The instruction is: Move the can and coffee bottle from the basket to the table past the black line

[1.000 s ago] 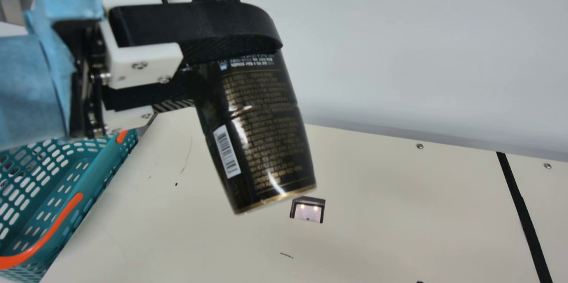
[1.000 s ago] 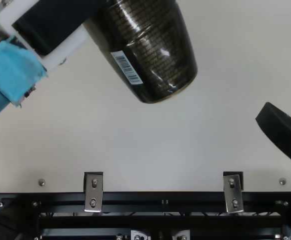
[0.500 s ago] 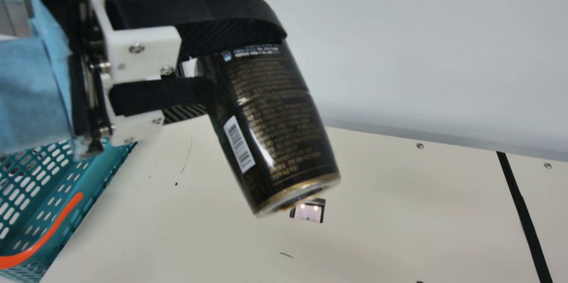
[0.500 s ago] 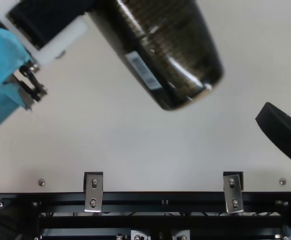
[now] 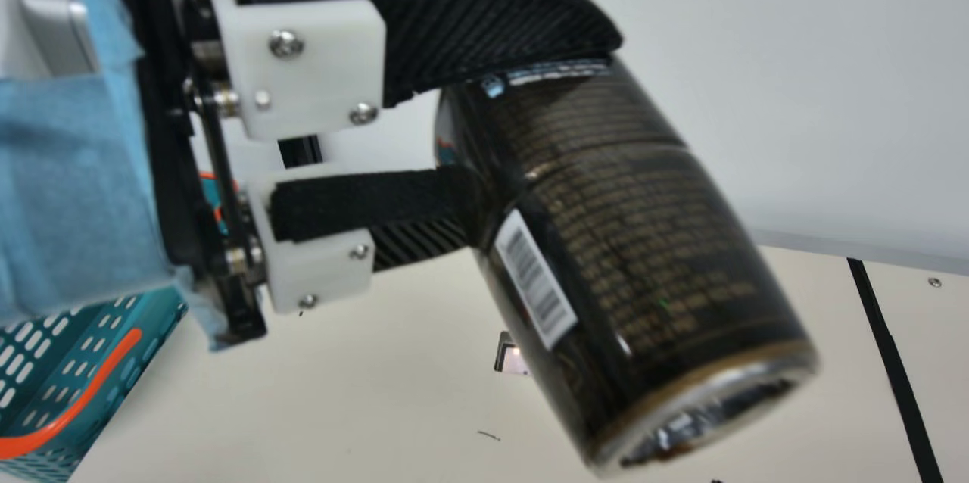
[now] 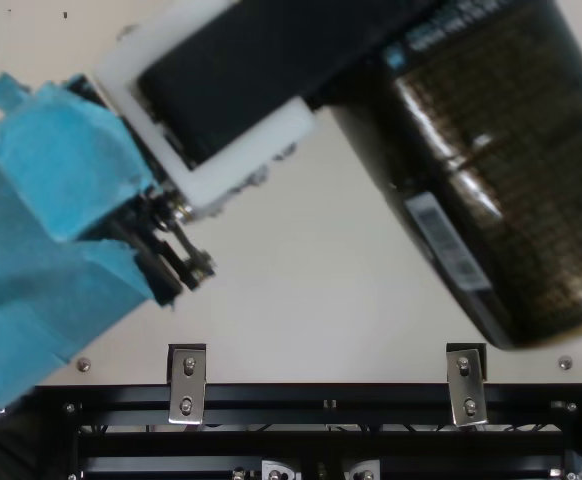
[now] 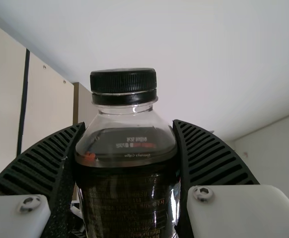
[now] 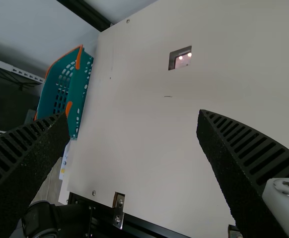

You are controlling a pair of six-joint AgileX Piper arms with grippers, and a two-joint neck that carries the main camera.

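Table: cream, spreading over the lower half of the main view.
Rail: black, along the bottom of the top view, with two metal brackets on it.
Black line: slants down the right side of the main view, to the right of the bottle.
Basket: teal with orange handles, lower left of the main view, partly hidden by the left arm's blue wrap.
Left gripper: upper left to centre of the main view, its ribbed fingers closed around the coffee bottle.
Right gripper: fingers spread wide with nothing between them in the right wrist view.
Coffee bottle: dark, black-capped, tilted in the left gripper, base toward the lower right of the main view, blocking part of the framed square.
Framed square: small, in the table, centre of the main view.
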